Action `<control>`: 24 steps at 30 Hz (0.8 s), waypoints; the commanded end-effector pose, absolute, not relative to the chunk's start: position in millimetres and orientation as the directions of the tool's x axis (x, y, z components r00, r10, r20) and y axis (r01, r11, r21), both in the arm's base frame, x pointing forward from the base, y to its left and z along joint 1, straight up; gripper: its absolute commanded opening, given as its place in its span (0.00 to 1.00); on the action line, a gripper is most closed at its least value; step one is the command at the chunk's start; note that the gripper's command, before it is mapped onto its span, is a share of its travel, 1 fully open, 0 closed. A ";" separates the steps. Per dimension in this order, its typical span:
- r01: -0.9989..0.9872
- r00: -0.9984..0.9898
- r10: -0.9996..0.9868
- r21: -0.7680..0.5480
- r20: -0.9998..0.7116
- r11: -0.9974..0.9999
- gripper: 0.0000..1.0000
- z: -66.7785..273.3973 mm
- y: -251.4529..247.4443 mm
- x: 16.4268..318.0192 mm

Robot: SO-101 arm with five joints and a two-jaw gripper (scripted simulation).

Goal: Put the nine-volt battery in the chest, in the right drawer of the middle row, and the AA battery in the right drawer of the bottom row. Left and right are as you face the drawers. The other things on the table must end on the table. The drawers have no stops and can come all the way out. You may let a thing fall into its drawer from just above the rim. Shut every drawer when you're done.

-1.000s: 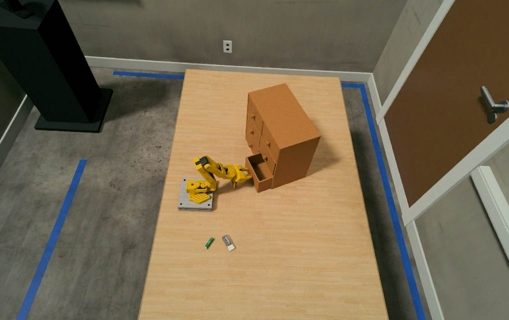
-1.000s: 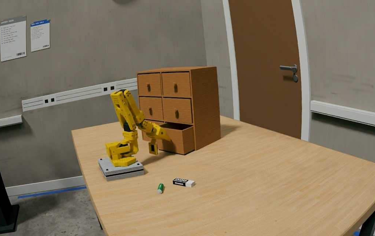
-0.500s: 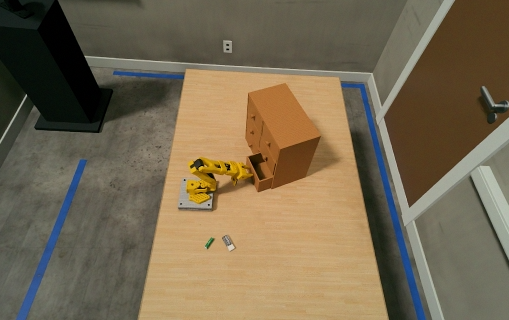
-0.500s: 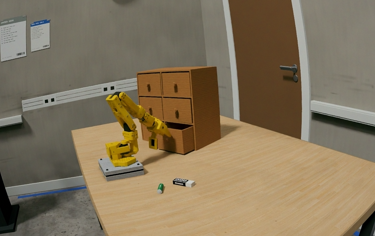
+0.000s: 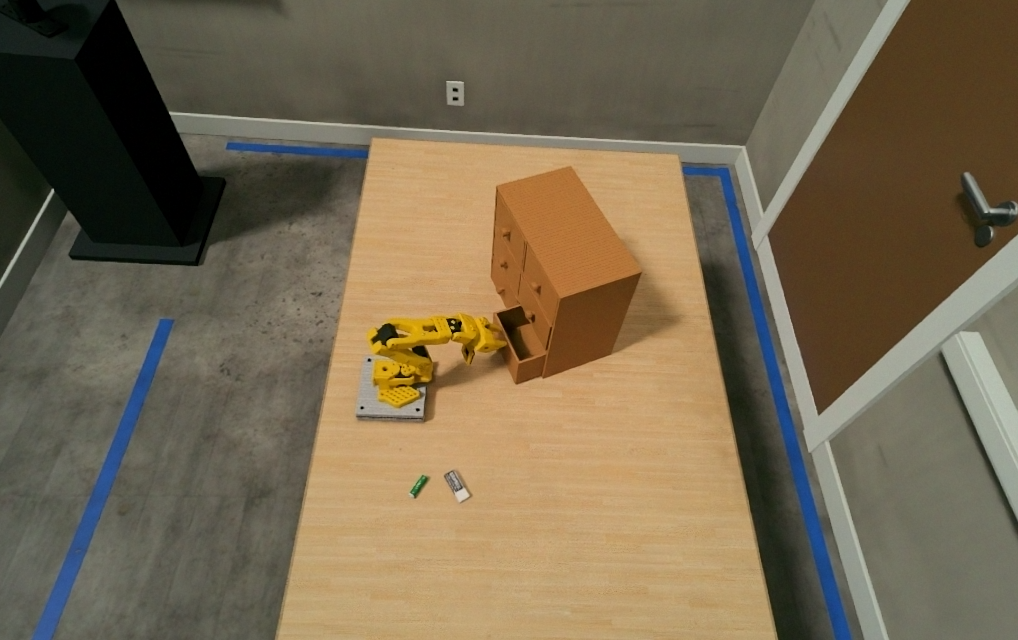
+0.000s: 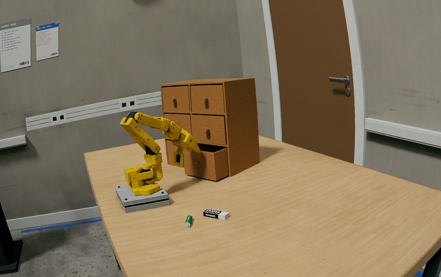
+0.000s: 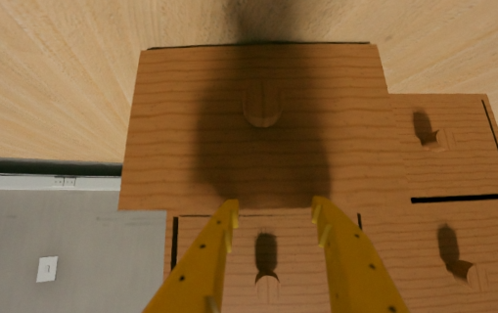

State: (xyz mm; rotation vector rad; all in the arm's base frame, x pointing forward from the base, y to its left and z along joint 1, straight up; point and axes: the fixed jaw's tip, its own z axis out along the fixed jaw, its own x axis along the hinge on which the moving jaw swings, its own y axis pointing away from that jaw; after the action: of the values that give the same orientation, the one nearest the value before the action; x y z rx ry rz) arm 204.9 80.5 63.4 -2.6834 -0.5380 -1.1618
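Observation:
The chest's right bottom drawer [image 5: 529,368] [image 6: 212,161] [image 7: 166,122] stands well pulled out; nothing shows in the visible part of its inside. My gripper [image 5: 503,340] [image 6: 199,150] [image 7: 276,202] is partly open and empty, its tips at about the height of that drawer's front rim and above its knob [image 7: 262,105]. The right middle drawer [image 6: 216,124] [image 7: 298,269] is shut. The green AA battery [image 5: 417,486] [image 6: 188,221] lies on the table in front of the arm's base. No nine-volt battery shows in any view.
An eraser [image 5: 456,485] [image 6: 216,214] lies beside the AA battery. The chest [image 5: 584,325] [image 6: 241,127] stands beyond the arm, with its other drawers shut. The arm's grey base plate [image 5: 390,411] [image 6: 146,206] is near the table's left edge.

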 end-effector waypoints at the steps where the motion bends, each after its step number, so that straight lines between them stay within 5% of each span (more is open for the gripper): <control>1: 0.389 0.642 0.257 -0.018 0.722 -0.921 0.21 75.1 80.4 201.3; 24: 0.383 0.702 0.275 -0.023 0.657 -0.923 0.21 108.3 66.2 168.3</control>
State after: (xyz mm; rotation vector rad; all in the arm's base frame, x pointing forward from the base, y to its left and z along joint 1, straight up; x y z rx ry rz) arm 175.0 67.5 100.6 -2.7547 -0.5380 -1.0300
